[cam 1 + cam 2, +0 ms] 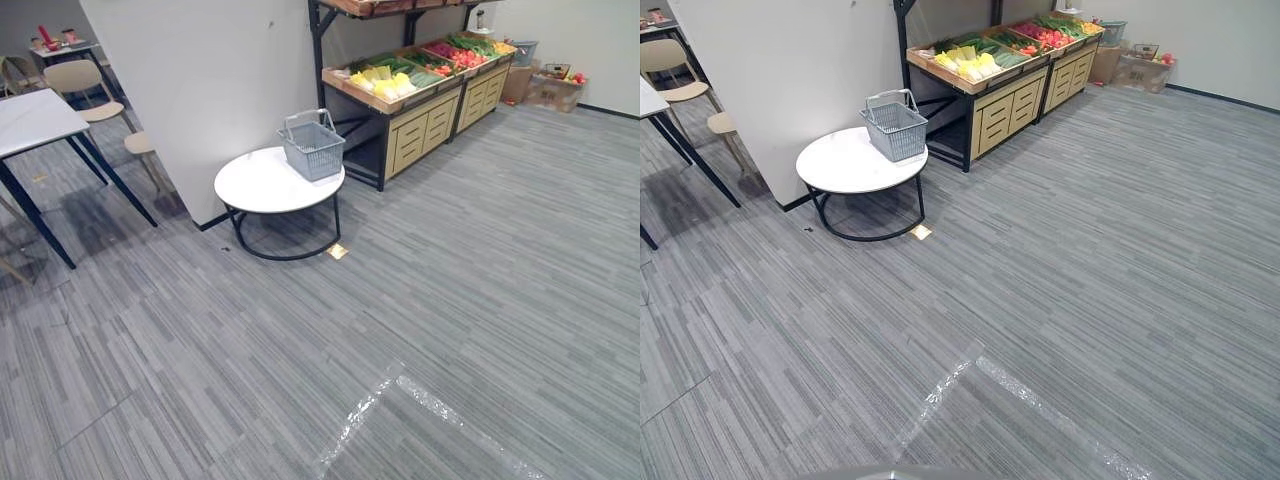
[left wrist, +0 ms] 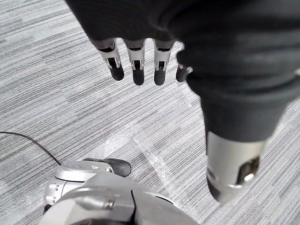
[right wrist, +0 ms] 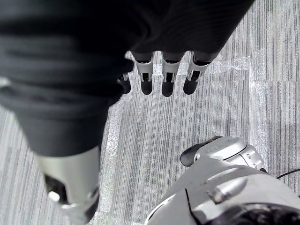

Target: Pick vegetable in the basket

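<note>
Left eye view: approach stage, nothing picked yet. A grey plastic shopping basket [image 1: 312, 148], handles up, sat at the far edge of a round white table on a black metal frame [image 1: 258, 187]; its contents could not be made out. Vegetables [image 1: 385, 84], yellow, green and red, lay in the sloped trays of a wooden produce stand with drawers [image 1: 428, 115], just behind the table and well apart from the robot.

Left hand [image 2: 136, 63] and right hand [image 3: 168, 77] hung over grey striped carpet [image 1: 500, 250], fingers straight, holding nothing.

Judged next move: walk across the carpet to the stand, reach a tray, then carry to the basket.

The round table stood before the stand's near end, and a white partition wall [image 1: 200, 80] crowded its left. Clear tape strips [image 1: 420, 395] lay on the carpet, with a small yellow tag [image 1: 338, 251] by the table foot. A white desk with dark legs [image 1: 30, 115] and a beige chair [image 1: 80, 80] stood off left.
</note>
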